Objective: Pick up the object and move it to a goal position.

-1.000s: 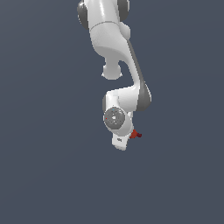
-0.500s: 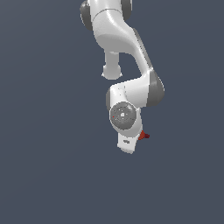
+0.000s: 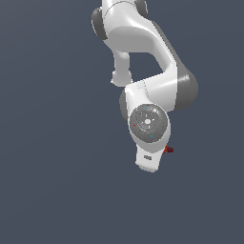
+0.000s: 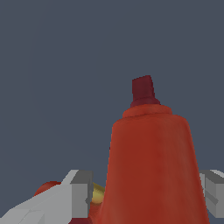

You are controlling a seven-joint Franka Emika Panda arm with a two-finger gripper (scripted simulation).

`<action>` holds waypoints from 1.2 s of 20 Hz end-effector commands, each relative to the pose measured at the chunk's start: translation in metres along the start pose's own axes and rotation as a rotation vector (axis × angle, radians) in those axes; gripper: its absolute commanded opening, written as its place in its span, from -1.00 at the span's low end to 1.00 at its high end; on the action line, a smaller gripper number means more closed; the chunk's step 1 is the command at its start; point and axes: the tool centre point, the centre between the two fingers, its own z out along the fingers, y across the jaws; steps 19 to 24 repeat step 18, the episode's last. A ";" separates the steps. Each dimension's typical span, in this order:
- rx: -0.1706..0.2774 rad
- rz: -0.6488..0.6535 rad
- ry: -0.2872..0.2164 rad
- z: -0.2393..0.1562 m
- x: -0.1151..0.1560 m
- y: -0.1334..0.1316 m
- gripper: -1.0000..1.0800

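- The object (image 4: 151,170), red with a narrow dark-red tip, sits between the two grey fingers (image 4: 81,192) of the gripper (image 4: 144,197); the jaws hold it from both sides.
- In the exterior view only its red tip (image 3: 167,150) peeks out at the white hand's right edge.
- Since half a second ago, the arm (image 3: 143,57) has carried the object a little further toward the exterior view's right.

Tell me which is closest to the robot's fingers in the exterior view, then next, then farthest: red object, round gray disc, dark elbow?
1. red object, low, exterior view's right.
2. round gray disc, just above.
3. dark elbow, highest.
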 end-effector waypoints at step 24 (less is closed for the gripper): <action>-0.003 0.000 0.001 -0.034 0.023 0.004 -1.00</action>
